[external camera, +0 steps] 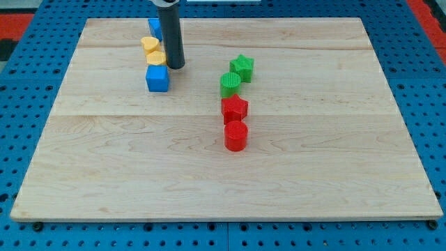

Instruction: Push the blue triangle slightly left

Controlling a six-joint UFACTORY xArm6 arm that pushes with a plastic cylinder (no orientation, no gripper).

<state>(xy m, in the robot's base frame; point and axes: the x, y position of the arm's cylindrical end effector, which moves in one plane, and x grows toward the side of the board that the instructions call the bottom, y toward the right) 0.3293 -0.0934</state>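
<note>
Here, in the upper left of the frame, my tip (175,66), a bare rod with nothing to open or close, rests just right of the yellow blocks (155,57), while the blue triangle (155,28), partly hidden behind the rod, lies up-left of it, so a leftward push must start from its right side.

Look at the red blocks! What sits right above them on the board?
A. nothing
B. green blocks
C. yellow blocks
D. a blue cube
B: the green star and the green cylinder sit just toward the view's top from the red star and the red cylinder, forming one line.
</note>
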